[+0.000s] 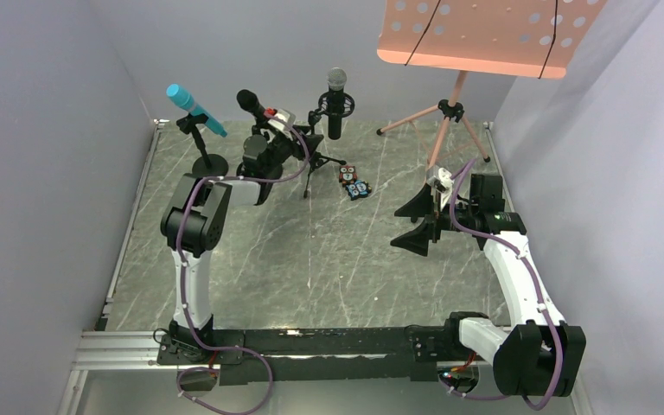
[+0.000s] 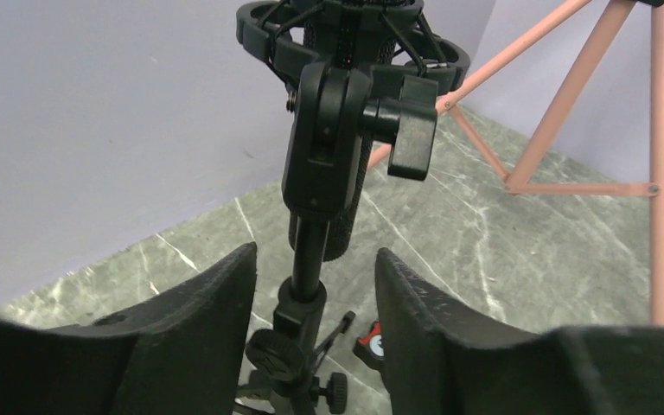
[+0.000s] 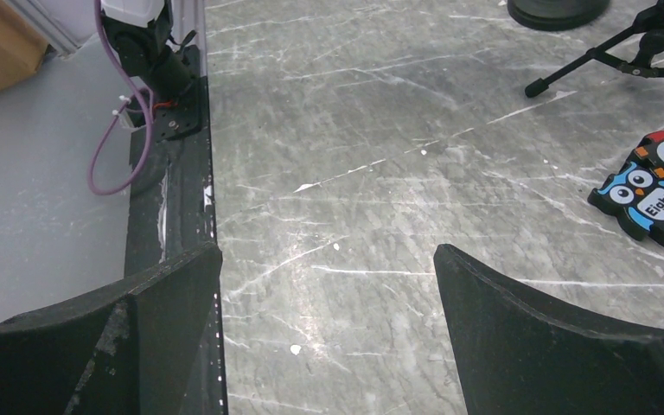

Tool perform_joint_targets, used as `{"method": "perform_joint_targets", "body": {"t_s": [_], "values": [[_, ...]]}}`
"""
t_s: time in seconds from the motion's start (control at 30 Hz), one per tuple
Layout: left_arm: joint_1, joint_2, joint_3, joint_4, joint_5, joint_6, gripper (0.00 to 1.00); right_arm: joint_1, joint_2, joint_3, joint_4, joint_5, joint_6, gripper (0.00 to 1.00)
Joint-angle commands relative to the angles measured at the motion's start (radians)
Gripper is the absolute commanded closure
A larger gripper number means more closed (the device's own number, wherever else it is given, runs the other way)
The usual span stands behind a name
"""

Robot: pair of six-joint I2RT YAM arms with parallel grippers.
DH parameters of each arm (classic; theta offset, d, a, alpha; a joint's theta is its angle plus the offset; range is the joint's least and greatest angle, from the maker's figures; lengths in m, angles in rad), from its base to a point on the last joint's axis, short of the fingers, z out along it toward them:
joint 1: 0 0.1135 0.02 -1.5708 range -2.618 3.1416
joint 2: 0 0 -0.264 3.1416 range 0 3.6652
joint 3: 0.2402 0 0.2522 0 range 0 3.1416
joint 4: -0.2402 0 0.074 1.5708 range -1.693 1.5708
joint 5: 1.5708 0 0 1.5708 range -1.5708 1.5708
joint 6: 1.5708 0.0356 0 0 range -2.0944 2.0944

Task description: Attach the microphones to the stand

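Left tool [image 2: 316,255] parted, not gripping, black stand post [image 2: 309,246] showing between its fingers, right tool [image 3: 328,251] wide open, empty, over worktop [image 3: 354,130]

Pale lilac walls [image 1: 43,130] close me in around a grey marbled table [image 1: 311,259]; a pink music stand [image 1: 484,35] stands far right.

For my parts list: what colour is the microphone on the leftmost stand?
The microphone is light blue, best seen in the top view.
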Motion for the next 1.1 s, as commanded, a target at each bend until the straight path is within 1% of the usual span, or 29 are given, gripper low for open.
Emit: {"method": "perform_joint_targets", "body": {"t_s": [0.0, 0.1, 0.17, 0.27, 0.33, 0.4, 0.47, 0.57, 0.6, 0.67, 0.7, 0.8, 0.87, 0.9, 0.97, 1.07], "values": [[-0.001, -0.086, -0.036, 0.055, -0.005, -0.020, 0.36, 0.003, -0.005, 0.038, 0.001, -0.010, -0.034, 0.00], [-0.001, -0.134, -0.094, 0.066, -0.035, -0.016, 0.19, 0.004, -0.005, 0.040, -0.003, -0.006, -0.040, 0.00], [-0.001, -0.179, -0.143, 0.067, -0.053, -0.008, 0.12, 0.004, -0.006, 0.041, -0.005, -0.003, -0.042, 0.00], [0.002, -0.259, -0.232, 0.063, -0.053, 0.007, 0.07, 0.003, -0.009, 0.043, -0.008, 0.006, -0.046, 0.00], [0.004, -0.323, -0.299, 0.062, -0.056, 0.008, 0.01, 0.003, -0.011, 0.046, -0.014, 0.017, -0.054, 0.00], [0.012, -0.398, -0.357, 0.027, -0.046, -0.003, 0.01, 0.002, -0.016, 0.049, -0.021, 0.030, -0.065, 0.00], [0.021, -0.482, -0.406, -0.045, -0.033, -0.019, 0.01, 0.001, -0.023, 0.052, -0.025, 0.045, -0.070, 0.00], [0.036, -0.640, -0.457, -0.201, -0.003, -0.051, 0.01, -0.006, -0.040, 0.057, -0.024, 0.086, -0.075, 0.00], [0.042, -0.673, -0.468, -0.255, 0.021, -0.054, 0.01, -0.011, -0.047, 0.059, -0.023, 0.104, -0.075, 0.00], [0.053, -0.789, -0.481, -0.364, 0.073, -0.053, 0.01, -0.027, -0.067, 0.060, -0.012, 0.142, -0.065, 0.00], [0.061, -0.841, -0.475, -0.444, 0.100, -0.046, 0.01, -0.039, -0.080, 0.060, -0.005, 0.159, -0.058, 0.00], [0.092, -0.980, -0.382, -0.850, 0.139, 0.006, 0.01, -0.107, -0.121, 0.057, 0.025, 0.186, -0.022, 0.00], [0.120, -1.066, -0.334, -1.068, 0.122, 0.039, 0.01, -0.172, -0.155, 0.053, 0.055, 0.187, 0.025, 0.00], [0.138, -1.113, -0.332, -1.141, 0.114, 0.045, 0.01, -0.222, -0.171, 0.049, 0.076, 0.191, 0.051, 0.00], [0.185, -1.231, -0.372, -1.221, 0.103, 0.038, 0.01, -0.299, -0.208, 0.036, 0.131, 0.201, 0.131, 0.00], [0.311, -1.413, -0.478, -1.265, 0.105, 0.001, 0.01, -0.420, -0.232, 0.019, 0.233, 0.217, 0.287, 0.00]]}}
